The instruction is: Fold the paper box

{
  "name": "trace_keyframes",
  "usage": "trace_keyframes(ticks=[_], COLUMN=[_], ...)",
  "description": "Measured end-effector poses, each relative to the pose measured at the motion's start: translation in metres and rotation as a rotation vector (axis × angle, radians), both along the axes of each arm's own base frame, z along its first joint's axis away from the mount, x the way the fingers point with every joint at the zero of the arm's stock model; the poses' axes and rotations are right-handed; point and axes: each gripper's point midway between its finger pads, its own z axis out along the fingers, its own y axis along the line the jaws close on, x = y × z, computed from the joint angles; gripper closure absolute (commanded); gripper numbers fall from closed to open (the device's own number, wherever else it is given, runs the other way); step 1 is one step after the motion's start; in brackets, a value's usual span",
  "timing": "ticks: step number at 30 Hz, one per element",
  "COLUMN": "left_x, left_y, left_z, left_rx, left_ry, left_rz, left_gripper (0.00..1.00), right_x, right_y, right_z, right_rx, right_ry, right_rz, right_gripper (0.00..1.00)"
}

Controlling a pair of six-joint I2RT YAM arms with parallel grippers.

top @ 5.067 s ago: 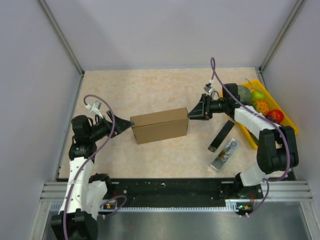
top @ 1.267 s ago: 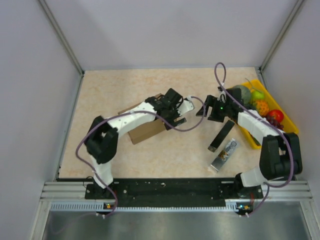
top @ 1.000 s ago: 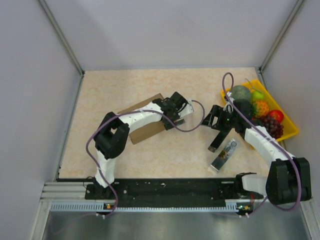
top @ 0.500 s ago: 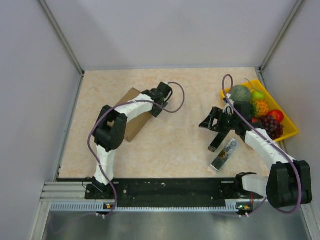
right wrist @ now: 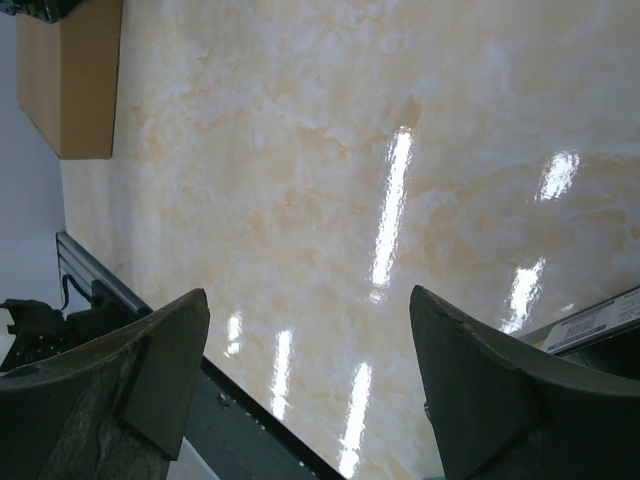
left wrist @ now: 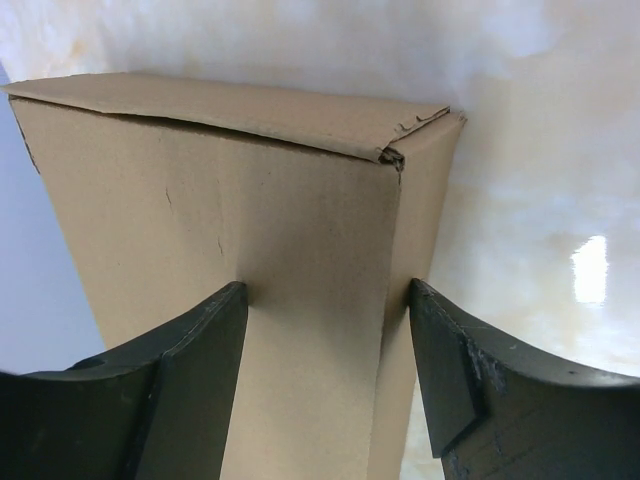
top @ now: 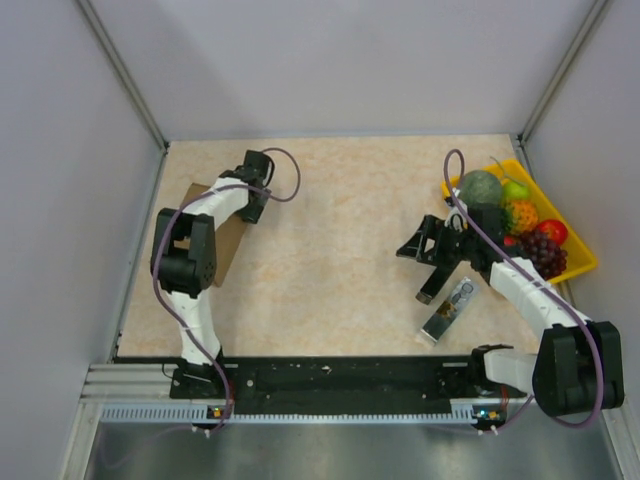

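The paper box (top: 228,245), closed and made of plain brown cardboard, lies at the left side of the table, turned lengthwise along the left wall. My left gripper (top: 247,205) is shut on its far end. In the left wrist view the fingers (left wrist: 200,350) press both sides of the box (left wrist: 220,190), with the gripper (left wrist: 325,300) across it. My right gripper (top: 412,245) is open and empty over bare table at the right, far from the box. The right wrist view shows its gripper (right wrist: 308,300) spread wide and the box (right wrist: 70,80) at the top left.
A yellow tray (top: 583,250) of plastic fruit stands at the right edge. A black bar (top: 443,272) and a flat silvery package lie beside the right arm. The black rail (top: 340,375) runs along the front. Walls close in left, right and behind.
My left arm has swung the box from the table's middle to the far left, turning it lengthwise. My right gripper has drawn back from the box to the right.
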Motion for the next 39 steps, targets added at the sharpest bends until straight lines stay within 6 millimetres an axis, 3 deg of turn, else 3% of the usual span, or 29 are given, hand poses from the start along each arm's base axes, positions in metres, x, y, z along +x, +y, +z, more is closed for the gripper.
trace_keyframes(ticks=[7,17,24,29,32,35,37,39], left_x=[-0.001,0.028,0.033,0.023,0.011,0.000,-0.022,-0.063], left_y=[0.049,0.085,0.087,0.074,0.053,0.008,-0.047,-0.109], left_z=[0.000,0.004,0.005,0.018,0.052,0.121,0.187,0.252], left_rx=[-0.034,-0.093,-0.121,-0.204,-0.293,-0.443,-0.602,-0.786], left_ry=[-0.005,-0.050,-0.068,-0.074,-0.107,-0.238,-0.375,-0.506], left_rz=[0.107,0.310,0.356,0.347,0.315,0.197,0.020,-0.218], left_gripper=[0.32,0.31,0.21,0.14,0.14,0.14,0.14,0.12], right_x=[-0.003,-0.007,-0.009,-0.013,-0.026,-0.044,-0.050,-0.053], right_y=[0.003,0.004,0.004,0.006,0.007,0.015,0.011,-0.001], right_z=[0.002,0.011,0.011,0.006,-0.005,0.014,0.046,0.082], right_rx=[0.015,0.024,0.027,-0.004,-0.164,-0.296,-0.328,-0.330], right_ry=[0.000,-0.036,-0.031,-0.021,-0.001,-0.059,-0.133,-0.224], right_rz=[0.021,0.030,0.036,0.045,0.050,0.102,0.087,0.028], right_gripper=[0.20,0.19,0.19,0.19,0.16,0.15,0.12,0.09])
